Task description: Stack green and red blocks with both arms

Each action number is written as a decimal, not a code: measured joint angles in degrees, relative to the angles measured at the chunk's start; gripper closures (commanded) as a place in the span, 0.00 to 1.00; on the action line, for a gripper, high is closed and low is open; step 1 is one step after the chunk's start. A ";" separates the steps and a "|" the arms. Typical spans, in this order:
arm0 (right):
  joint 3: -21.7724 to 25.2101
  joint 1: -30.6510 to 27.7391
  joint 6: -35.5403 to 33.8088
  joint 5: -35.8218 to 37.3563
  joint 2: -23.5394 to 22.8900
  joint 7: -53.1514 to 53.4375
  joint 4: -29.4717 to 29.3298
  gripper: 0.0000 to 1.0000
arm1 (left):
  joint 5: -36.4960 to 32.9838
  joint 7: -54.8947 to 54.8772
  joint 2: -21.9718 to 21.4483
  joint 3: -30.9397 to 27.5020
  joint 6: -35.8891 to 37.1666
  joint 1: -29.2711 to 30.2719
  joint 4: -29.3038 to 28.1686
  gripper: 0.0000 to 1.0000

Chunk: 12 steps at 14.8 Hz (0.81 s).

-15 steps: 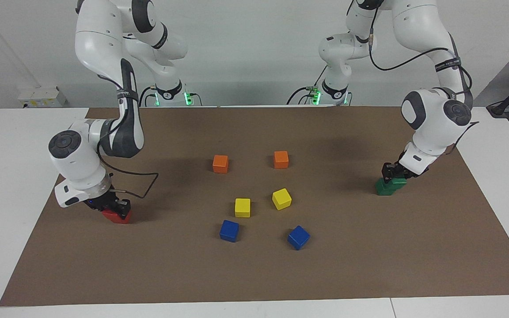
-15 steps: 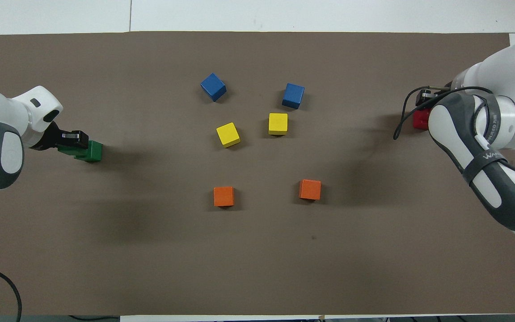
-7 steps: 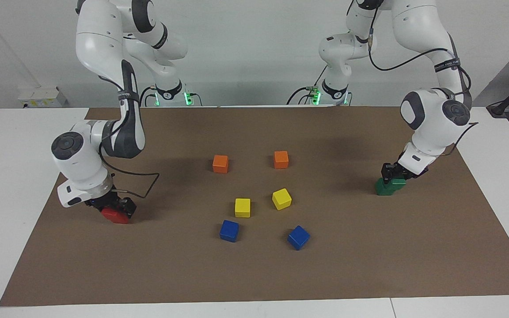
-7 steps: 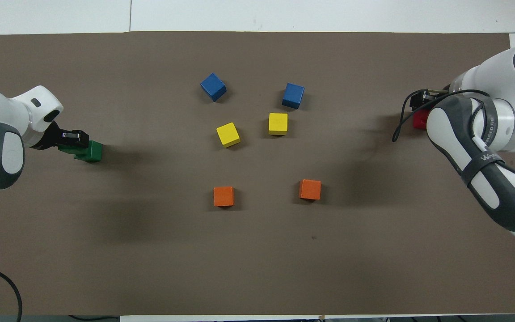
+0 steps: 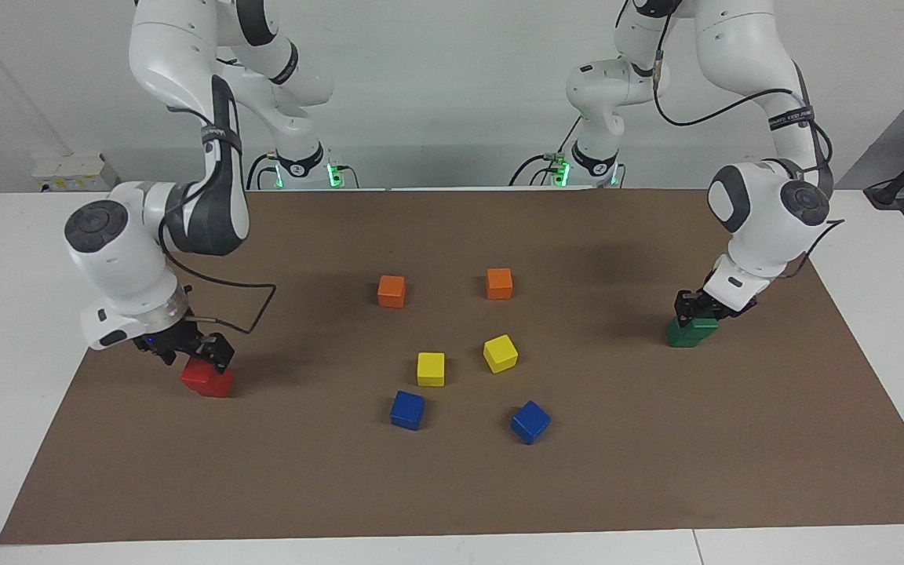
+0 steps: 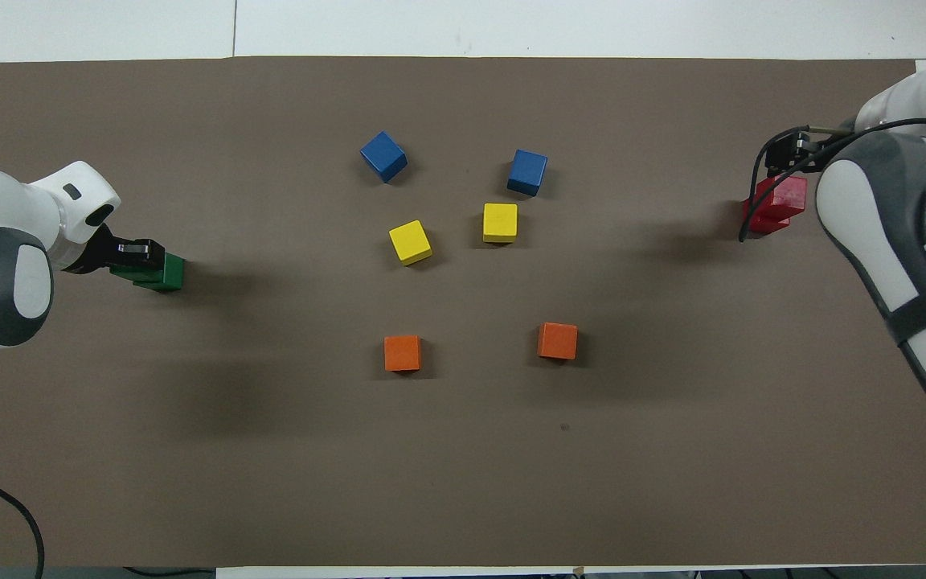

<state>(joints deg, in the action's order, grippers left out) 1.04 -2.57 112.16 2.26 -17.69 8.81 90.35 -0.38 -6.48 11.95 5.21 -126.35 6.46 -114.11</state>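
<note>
Two red blocks (image 5: 207,380) sit stacked toward the right arm's end of the mat, the upper one (image 6: 786,193) skewed on the lower one (image 6: 759,219). My right gripper (image 5: 193,351) hangs open just above that stack, touching neither block. At the left arm's end, two green blocks (image 5: 686,334) are stacked, the upper one sitting offset on the lower one (image 6: 167,273). My left gripper (image 5: 695,308) reaches down onto the upper green block and is shut on it; its fingers hide most of that block.
Near the mat's middle lie two orange cubes (image 5: 391,291) (image 5: 499,283), nearest the robots. Farther out are two yellow cubes (image 5: 431,369) (image 5: 500,353), then two blue ones (image 5: 407,410) (image 5: 530,422). The brown mat (image 5: 656,471) covers the white table.
My right gripper has opened, let go of the upper red block and risen off the stack. The left gripper stays shut on the upper green block, barely shifted.
</note>
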 measured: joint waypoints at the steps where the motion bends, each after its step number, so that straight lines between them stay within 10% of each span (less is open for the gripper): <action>1: -0.31 0.00 -2.46 -0.01 2.17 0.00 -0.52 0.00 | 0.01 -0.07 -0.01 0.02 -0.26 0.00 -0.08 0.00; 12: -2.22 0.04 -24.97 -0.07 13.36 -8.24 -0.50 0.00 | 0.02 -2.68 -1.97 -0.14 4.68 0.15 1.77 0.00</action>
<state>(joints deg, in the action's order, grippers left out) -1.17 -2.53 87.20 2.19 -4.32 0.57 89.85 -0.36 -9.15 9.98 5.07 -121.67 6.62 -112.35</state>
